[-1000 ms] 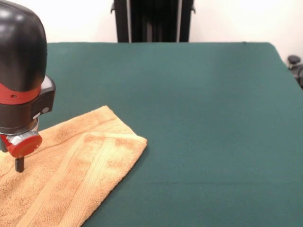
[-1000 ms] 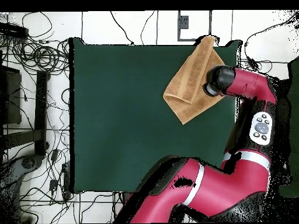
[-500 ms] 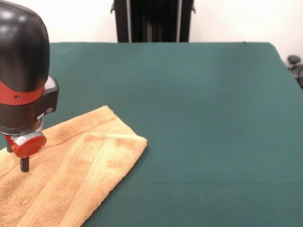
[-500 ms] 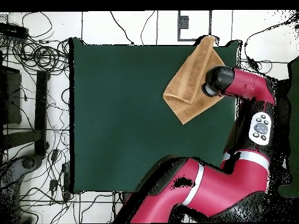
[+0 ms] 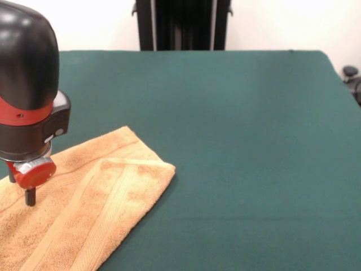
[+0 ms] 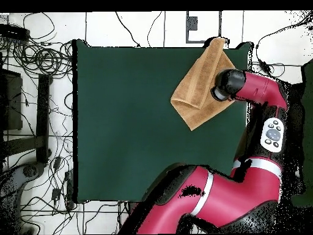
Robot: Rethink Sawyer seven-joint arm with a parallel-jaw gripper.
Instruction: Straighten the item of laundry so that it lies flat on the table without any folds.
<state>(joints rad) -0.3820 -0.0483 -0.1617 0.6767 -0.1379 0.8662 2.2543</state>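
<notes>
Nothing's really shifted since half a second ago, gripper (image 5: 26,197) still parked at lower left over the towel (image 5: 96,197). It's open, can't tell how wide, two dark tips show against the terry. Towel's folded over, cut off by the frame edge, on the green felt table (image 5: 242,130).

- Tangled black cables (image 6: 36,49) lie on the white tiled floor (image 6: 104,24) beside the tabletop.
- A dark upright stand (image 5: 181,25) rises against a white wall (image 5: 282,22).
- A black frame (image 6: 43,116) lies among the cables.
</notes>
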